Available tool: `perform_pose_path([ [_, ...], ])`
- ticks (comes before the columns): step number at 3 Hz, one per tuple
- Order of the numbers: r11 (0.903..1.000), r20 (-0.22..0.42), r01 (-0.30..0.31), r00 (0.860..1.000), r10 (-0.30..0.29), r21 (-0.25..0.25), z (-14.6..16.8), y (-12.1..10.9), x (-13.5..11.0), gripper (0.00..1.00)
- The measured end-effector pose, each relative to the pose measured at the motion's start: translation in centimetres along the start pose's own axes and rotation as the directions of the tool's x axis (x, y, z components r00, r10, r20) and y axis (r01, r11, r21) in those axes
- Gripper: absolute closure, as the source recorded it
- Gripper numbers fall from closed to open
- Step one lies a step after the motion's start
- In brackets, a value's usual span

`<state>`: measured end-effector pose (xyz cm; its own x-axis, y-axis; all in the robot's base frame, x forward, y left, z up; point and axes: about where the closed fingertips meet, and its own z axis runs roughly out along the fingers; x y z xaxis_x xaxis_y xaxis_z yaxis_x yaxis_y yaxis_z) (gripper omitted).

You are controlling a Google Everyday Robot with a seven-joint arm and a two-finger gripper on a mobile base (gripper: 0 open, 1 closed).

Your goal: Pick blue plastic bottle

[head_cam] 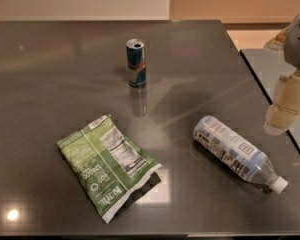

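Observation:
The blue plastic bottle (pixel 235 151) lies on its side on the dark table (pixel 50 74), at the right front, its white cap (pixel 280 184) pointing to the front right. It is clear with a pale blue-and-white label. My gripper (pixel 285 106) hangs at the right edge of the view, above and to the right of the bottle, apart from it and holding nothing that I can see.
A blue-and-silver drink can (pixel 136 63) stands upright at the middle back. A green chip bag (pixel 107 164) lies flat at the front left. The table's right edge (pixel 270 99) runs diagonally beside my gripper, with a second surface beyond it.

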<state>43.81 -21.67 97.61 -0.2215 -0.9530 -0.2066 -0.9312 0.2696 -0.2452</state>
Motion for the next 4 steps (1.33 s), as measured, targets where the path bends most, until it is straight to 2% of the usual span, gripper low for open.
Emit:
perform_pose_path([
  [2, 0.9998, -0.013, -0.017, 1.000, 0.017, -0.002, 0.2, 0.6, 0.1, 0.00],
  [4, 0.9924, -0.069, -0.100, 0.993, 0.095, -0.071, 3.0, 4.3, 0.1, 0.00],
])
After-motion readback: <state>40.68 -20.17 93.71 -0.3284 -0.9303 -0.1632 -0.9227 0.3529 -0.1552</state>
